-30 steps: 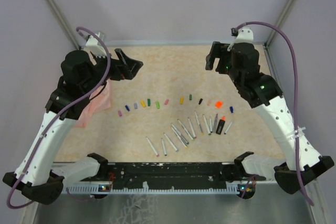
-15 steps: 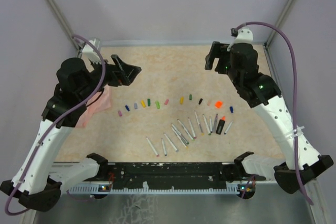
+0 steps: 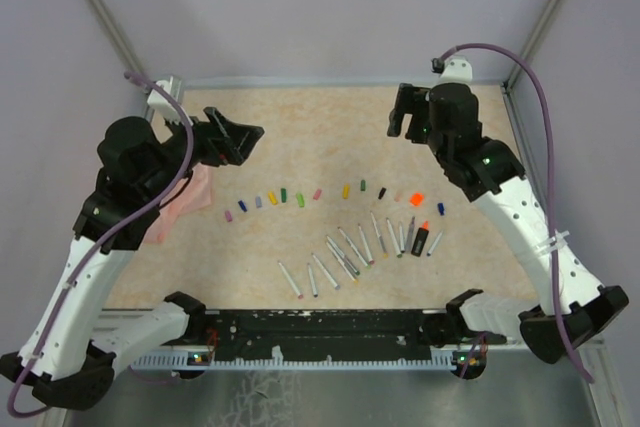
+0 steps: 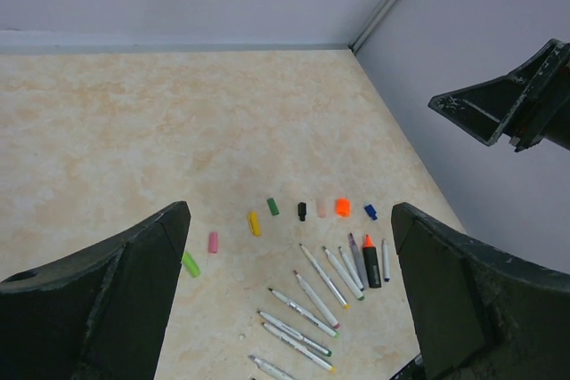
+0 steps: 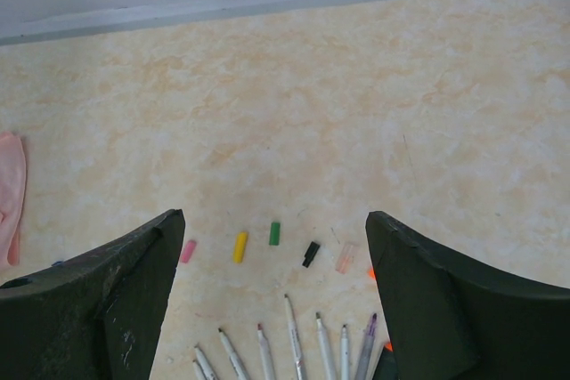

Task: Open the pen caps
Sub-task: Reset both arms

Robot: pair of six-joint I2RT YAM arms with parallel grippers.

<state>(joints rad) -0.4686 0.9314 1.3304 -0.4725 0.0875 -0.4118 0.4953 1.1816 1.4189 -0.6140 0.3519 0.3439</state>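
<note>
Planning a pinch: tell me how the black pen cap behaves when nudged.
The black pen cap is a tiny stub lying flat, so it probably rolls or skids. So small, it is likely light and may flick away.

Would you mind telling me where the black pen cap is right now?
In the top view, the black pen cap lies right of centre in the row of caps, between a green cap and a pale pink cap.

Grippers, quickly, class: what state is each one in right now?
Left gripper: open, holding nothing.
Right gripper: open, holding nothing.
</note>
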